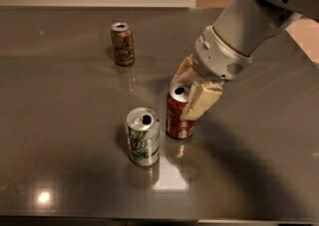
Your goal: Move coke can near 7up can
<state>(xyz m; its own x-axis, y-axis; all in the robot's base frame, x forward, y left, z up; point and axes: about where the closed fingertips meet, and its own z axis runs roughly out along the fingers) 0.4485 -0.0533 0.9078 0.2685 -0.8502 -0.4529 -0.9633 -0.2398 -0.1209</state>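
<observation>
**Two cans side by side, mid-frame**

The dark red-brown coke can (177, 118) w/ silver top stands upright on the dark grey glossy tabletop (65, 105), just right of centre. The robot's gripper (185, 98), on a pale grey arm (244, 26) from the upper right, has its cream fingers (202, 101) pressed on both sides of the can's upper half, so it's closed on it. The silver-white 7up can (143, 140) w/ green markings is just beside it, lower left, small gap btwn them. A tan-brown can (122, 46) w/ dark script stands well apart, upper left.
</observation>
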